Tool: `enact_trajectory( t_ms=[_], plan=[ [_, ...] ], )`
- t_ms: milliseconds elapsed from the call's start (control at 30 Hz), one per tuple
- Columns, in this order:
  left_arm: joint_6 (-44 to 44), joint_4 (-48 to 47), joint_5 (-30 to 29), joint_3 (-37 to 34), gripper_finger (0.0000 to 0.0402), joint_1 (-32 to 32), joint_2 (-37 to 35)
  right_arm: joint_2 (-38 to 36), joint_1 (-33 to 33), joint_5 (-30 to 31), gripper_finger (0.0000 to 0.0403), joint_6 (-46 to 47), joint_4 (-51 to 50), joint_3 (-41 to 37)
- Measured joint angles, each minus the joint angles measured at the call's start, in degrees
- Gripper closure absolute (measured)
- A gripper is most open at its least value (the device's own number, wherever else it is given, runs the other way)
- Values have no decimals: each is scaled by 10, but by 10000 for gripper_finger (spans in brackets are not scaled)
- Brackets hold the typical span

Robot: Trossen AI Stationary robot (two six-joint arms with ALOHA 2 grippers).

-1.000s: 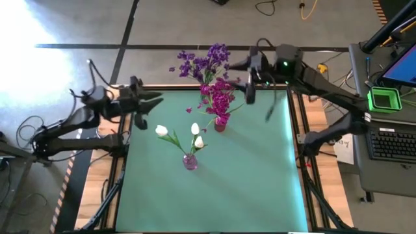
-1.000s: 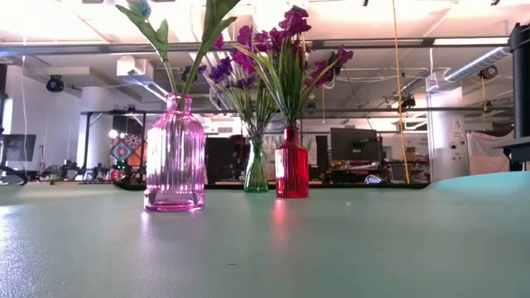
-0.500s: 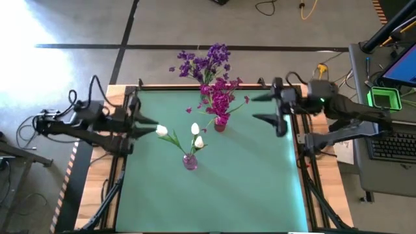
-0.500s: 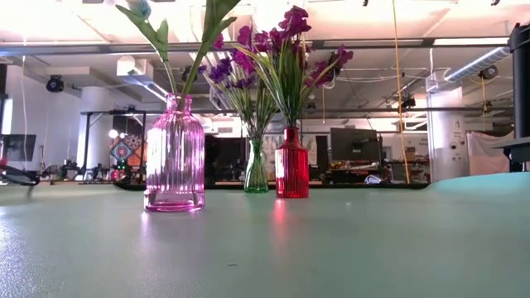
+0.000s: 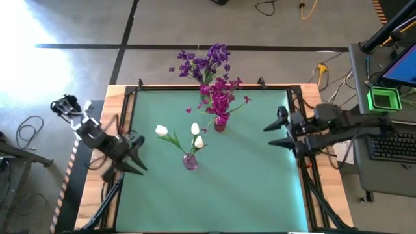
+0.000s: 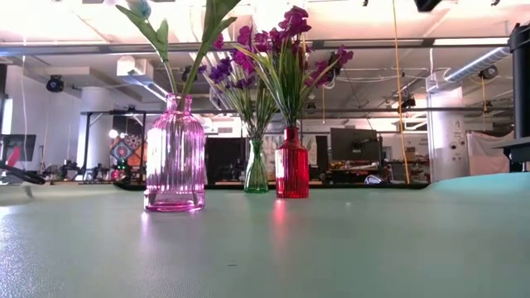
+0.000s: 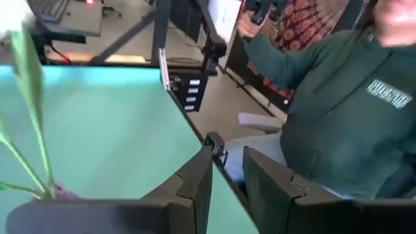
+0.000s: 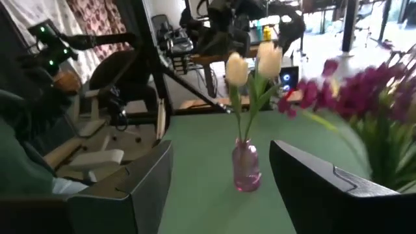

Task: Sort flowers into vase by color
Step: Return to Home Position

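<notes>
**rigwatch:** how are your arms sitting right now?

**me:** The left gripper [image 5: 136,156] is well up over the left edge of the table [image 5: 247,188]. That arm is folded in tight, with the fingers nearly closed and nothing in them. The right gripper [image 5: 274,133] mirrors it at the right edge, fingers wide apart and empty too, pointing in toward the middle.

**rigwatch:** and the flowers?

**me:** All in vases, well apart from both grippers. Overhead I get the white buds [image 5: 195,130] in the pink glass vase [image 5: 190,162], nearest the left gripper. The magenta flowers [image 5: 221,101] are in the red vase [image 5: 220,123] behind that, and the violet flowers [image 5: 203,62] are at the far edge. Overhead the blooms hide the vase the violet ones are in. My low cam shows it's the green vase [image 6: 256,170], just beside the red one, and all three stand upright. The right wrist cam frames the pink vase between its own fingers, with a magenta blur off to one side. The left wrist cam picks up a person [image 7: 338,130] in a dark green sweatshirt past the table edge.
</notes>
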Motion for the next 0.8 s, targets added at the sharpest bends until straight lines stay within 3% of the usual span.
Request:
enact_trajectory(
  t_ms=[133, 400, 567, 700, 800],
  plan=[
    [17, 67, -4, -55, 325, -28, -2, 0, 3, -6, 156, 4, 68, -61],
    [13, 91, 5, -144, 326, -35, -53, 2, 2, -36, 156, 0, 266, -194],
    [83, 160, -34, -207, 326, -28, -112, 2, 1, -35, 156, -12, 361, -248],
    [110, 153, -112, -231, 326, -5, -165, -1, -16, -30, 156, -34, 397, -268],
    [146, 145, -134, -244, 332, 24, -200, -3, -44, -28, 157, -43, 421, -276]
  ],
)
